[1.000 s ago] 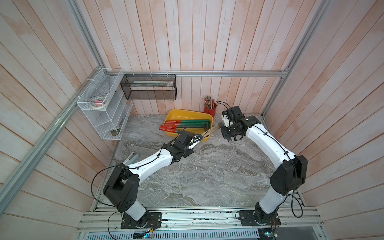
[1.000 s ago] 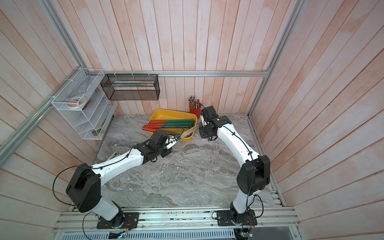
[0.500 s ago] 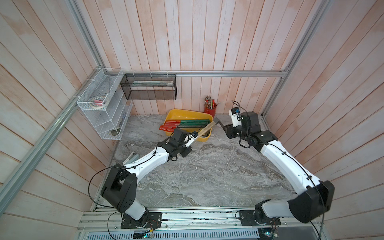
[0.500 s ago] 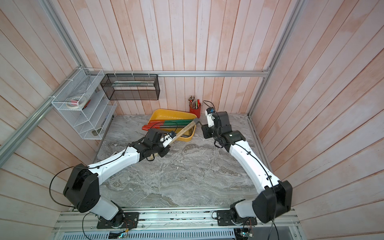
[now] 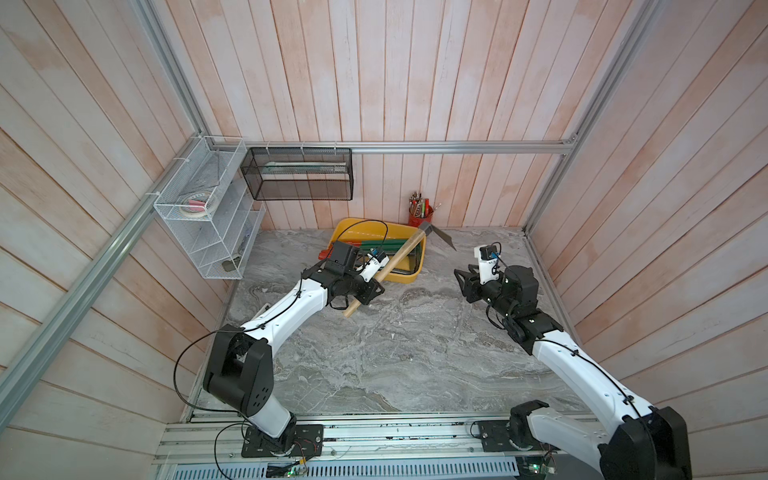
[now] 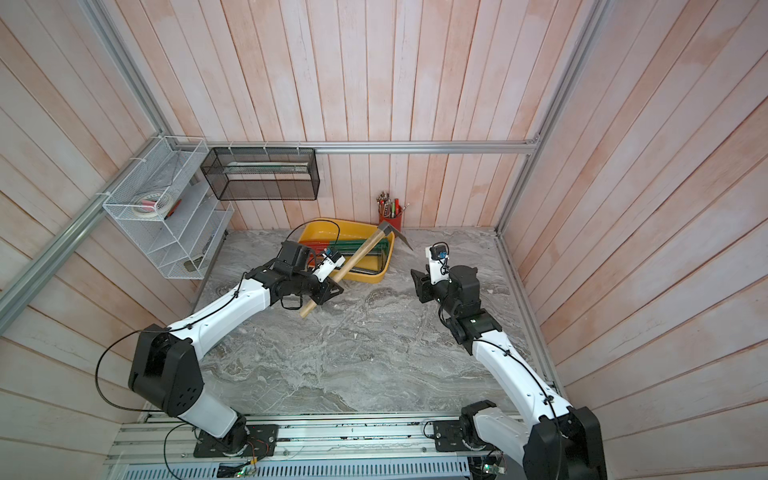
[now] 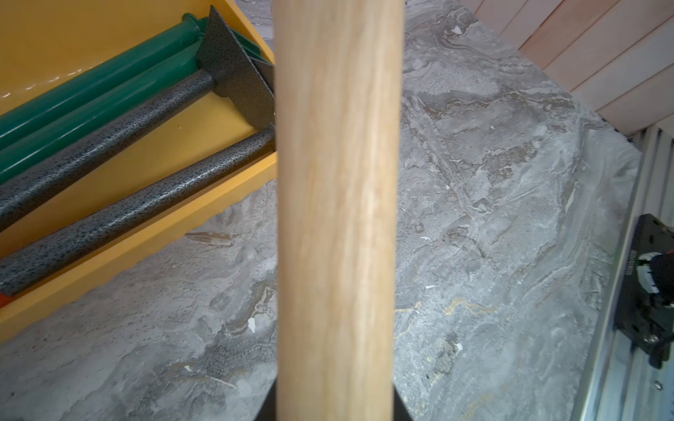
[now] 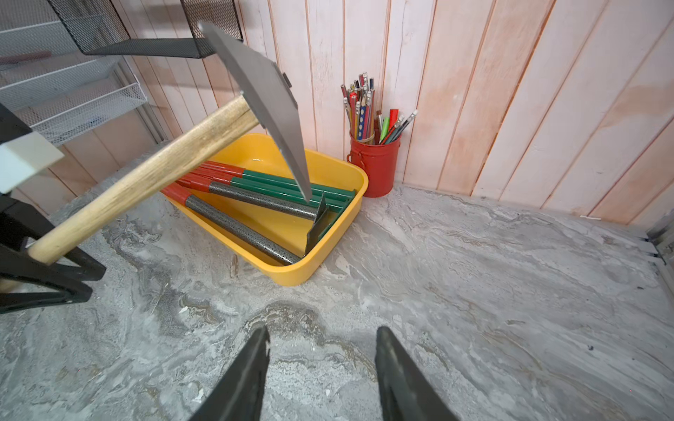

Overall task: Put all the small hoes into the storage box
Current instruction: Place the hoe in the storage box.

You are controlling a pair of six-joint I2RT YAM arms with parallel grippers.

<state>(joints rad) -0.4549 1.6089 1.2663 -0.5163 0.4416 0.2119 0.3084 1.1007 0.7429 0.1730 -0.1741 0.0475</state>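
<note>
small hoe [image 8: 146,181] | handle gripped by left fingers [image 8: 65,291] | right fingers [image 8: 248,371] spread, empty, apart

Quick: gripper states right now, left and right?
Left gripper: closed on the wooden-handled small hoe with grey metal blade.
Right gripper: open, holding nothing.

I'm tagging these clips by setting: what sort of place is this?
Probably a mock-up tool shed: wooden plank walls, a yellow storage box of garden tools, and a small hoe.
</note>
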